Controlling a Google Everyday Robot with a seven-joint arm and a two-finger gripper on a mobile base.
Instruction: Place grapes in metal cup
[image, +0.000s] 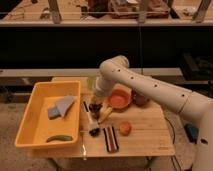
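My gripper (94, 106) hangs from the white arm over the left part of the wooden table (145, 135), just right of the yellow bin (30, 117) and left of the orange bowl (119, 99). A small dark mass sits at the gripper's tip. I cannot tell whether it is the grapes or part of the gripper. The metal cup does not show clearly. It may be hidden under the gripper and wrist. The pale green cup (91, 82) stands behind the wrist.
The bin holds a grey-blue cloth (60, 106) and a green piece (59, 138). On the table are a banana (106, 114), a dark lump with a pale handle (93, 130), a round orange-red fruit (125, 128), a dark striped object (111, 138) and a dark red bowl (140, 98).
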